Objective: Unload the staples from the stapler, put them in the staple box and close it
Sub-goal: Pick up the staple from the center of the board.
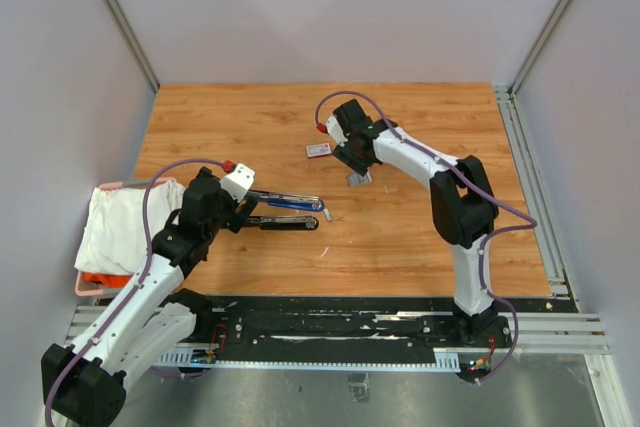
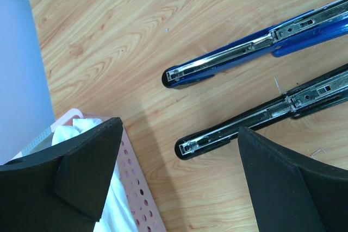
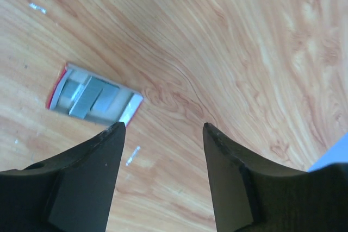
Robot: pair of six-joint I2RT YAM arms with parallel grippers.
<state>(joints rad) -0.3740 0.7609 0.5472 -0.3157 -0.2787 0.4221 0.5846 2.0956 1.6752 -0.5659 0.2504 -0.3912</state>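
Two staplers lie opened out flat on the wooden table, a blue one and a black one, their metal magazine rails facing up. My left gripper is open and empty, hovering over the black stapler's near end. My right gripper is open and empty above bare wood. A small silvery staple strip lies by its left finger, another bit farther off. Two loose staples lie by the black stapler.
A small red-and-white box lies open with grey strips inside, just left of my right gripper. A pink perforated basket holding white cloth sits at the table's left edge. Grey walls enclose the table.
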